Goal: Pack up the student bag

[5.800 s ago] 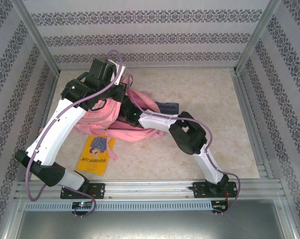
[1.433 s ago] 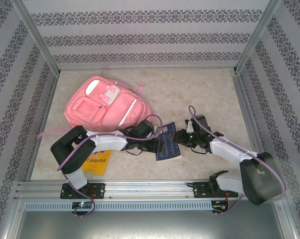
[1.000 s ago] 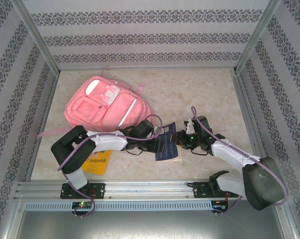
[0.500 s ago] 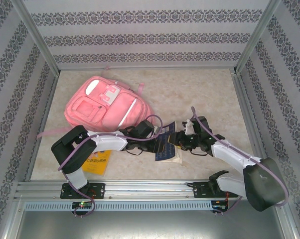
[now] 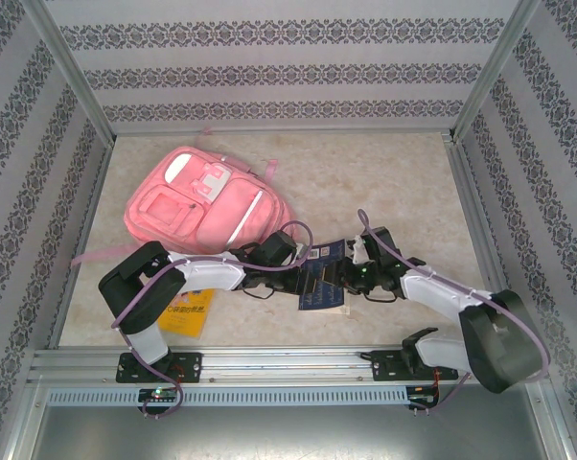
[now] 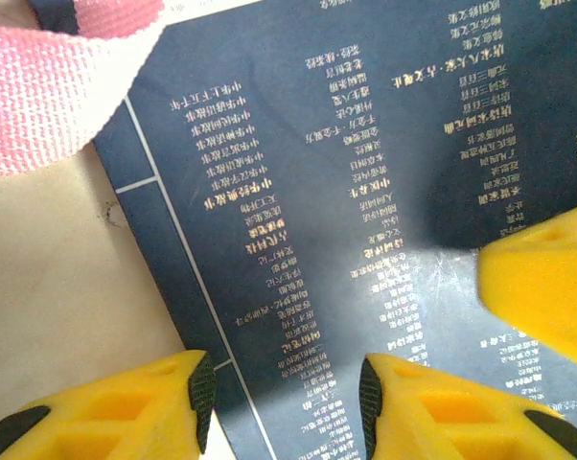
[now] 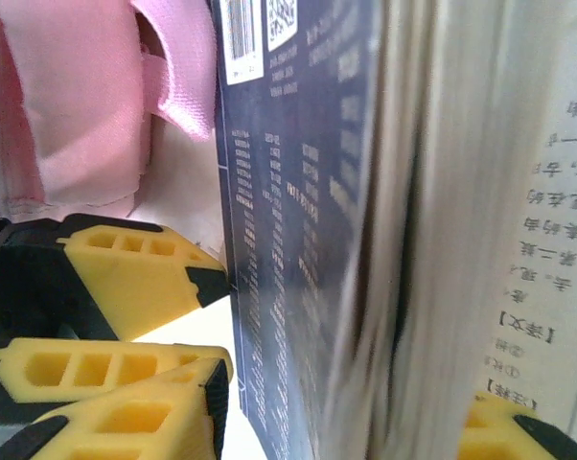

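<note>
- Dark navy paperback book [image 5: 319, 285] is tipped up on edge at front centre; best gripped firmly near the spine so the pages don't fan.
- Right gripper [image 7: 356, 422] is closing on it, jaws half-wide across cover and pages.
- Left gripper [image 6: 284, 393] is unclenched, one fingertip [image 7: 204, 284] against the cover.
- Large pink fabric student bag [image 5: 202, 201] lies beyond, far left.

A dark blue book [image 5: 319, 278] sits tipped up near the front middle of the beige marbled table [image 5: 394, 182]. Its cover carries columns of small pale and gold characters, with a white barcode label [image 7: 245, 38] at one corner. Printed pages [image 7: 547, 240] show beside the cover. A yellow book [image 5: 189, 311] lies flat further left, partly hidden. Patterned walls [image 5: 269, 77] enclose the table.
</note>
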